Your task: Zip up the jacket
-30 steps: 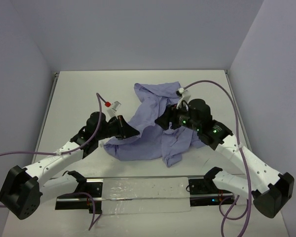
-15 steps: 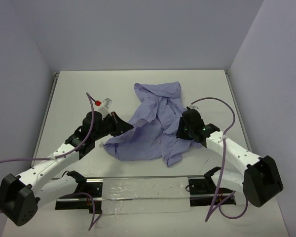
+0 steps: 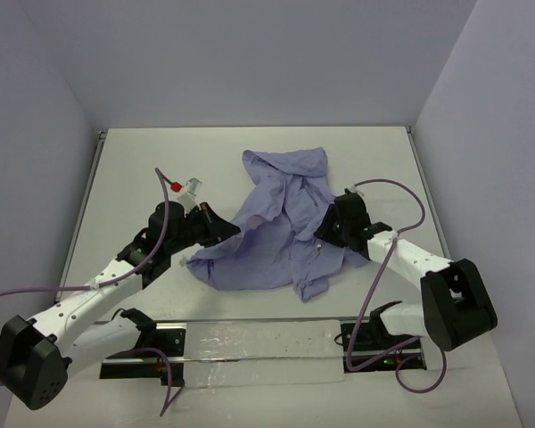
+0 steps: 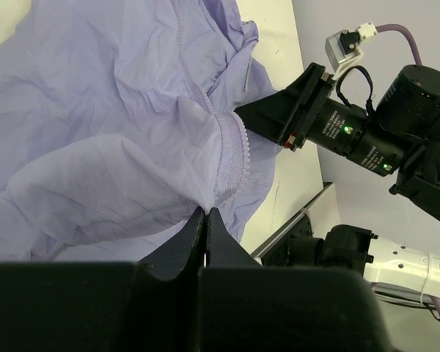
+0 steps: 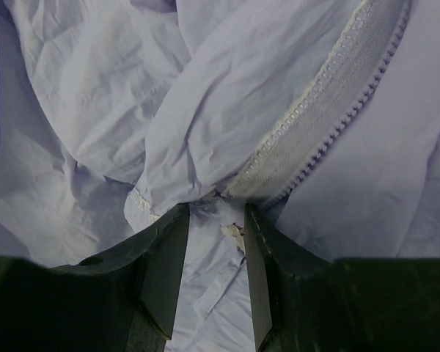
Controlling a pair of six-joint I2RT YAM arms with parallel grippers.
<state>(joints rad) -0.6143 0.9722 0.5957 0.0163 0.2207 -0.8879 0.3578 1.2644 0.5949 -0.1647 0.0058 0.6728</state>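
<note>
Jacket: the lavender jacket (image 3: 276,232) lies crumpled on the counter (image 3: 160,160), about mid-way across it and between the two arms. One lobe reaches toward the far edge and a narrow tail points toward the near edge.
Jacket front: not joined where the wrist views show it. The folds overlap loosely.
Left claw: the left claw (image 4: 206,213) is closed tight, its fingers pressed together on a pinch of the jacket's toothed edge at the cloth's left side. From the pinch, the fabric runs up and away in a taut ridge.
Right claw: the right claw (image 5: 214,211) has its fingers part-way apart, a narrow gap, tips down on the cloth at the jacket's right side.
Zipper: one zipper (image 5: 323,103) half, pale tape with a row of teeth, runs from the upper right of the right wrist view down to the gap between the right claw's fingers. Its lower end bunches there under a fold.
Claws: they face each other across the jacket, near but apart.
</note>
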